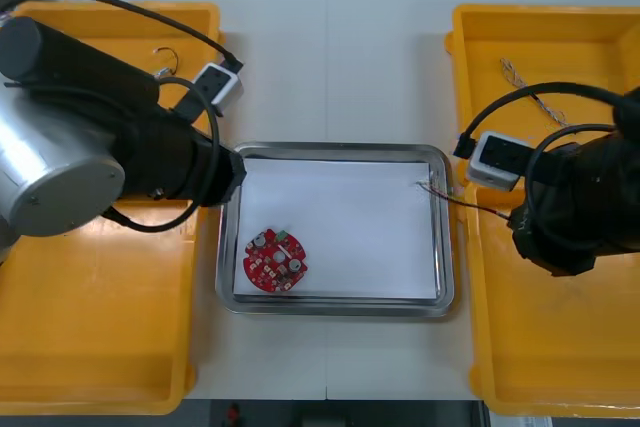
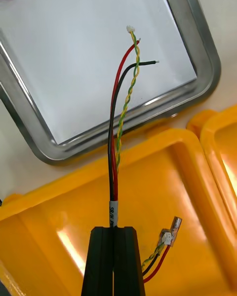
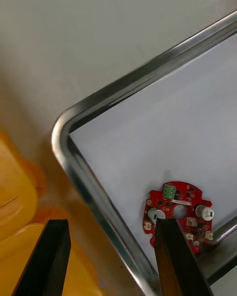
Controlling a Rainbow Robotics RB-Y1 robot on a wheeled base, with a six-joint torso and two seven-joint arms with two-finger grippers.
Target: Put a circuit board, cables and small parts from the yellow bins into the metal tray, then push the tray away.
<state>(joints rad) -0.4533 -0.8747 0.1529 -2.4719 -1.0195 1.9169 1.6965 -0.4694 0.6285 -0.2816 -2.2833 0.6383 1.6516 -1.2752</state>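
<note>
We see the tray (image 1: 335, 150) on the counter (image 1: 330, 57) between the bins (image 1: 90, 347), the circuit board (image 1: 276, 261) in its near left corner, and cables (image 2: 114, 177) reaching from the right pincer (image 2: 114, 229) over its right rim.

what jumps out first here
A round red circuit board lies in the metal tray, near its left edge. The right gripper, shut on a cable bundle, holds its loose ends over the tray's right rim; the left gripper is open by the left rim.
</note>
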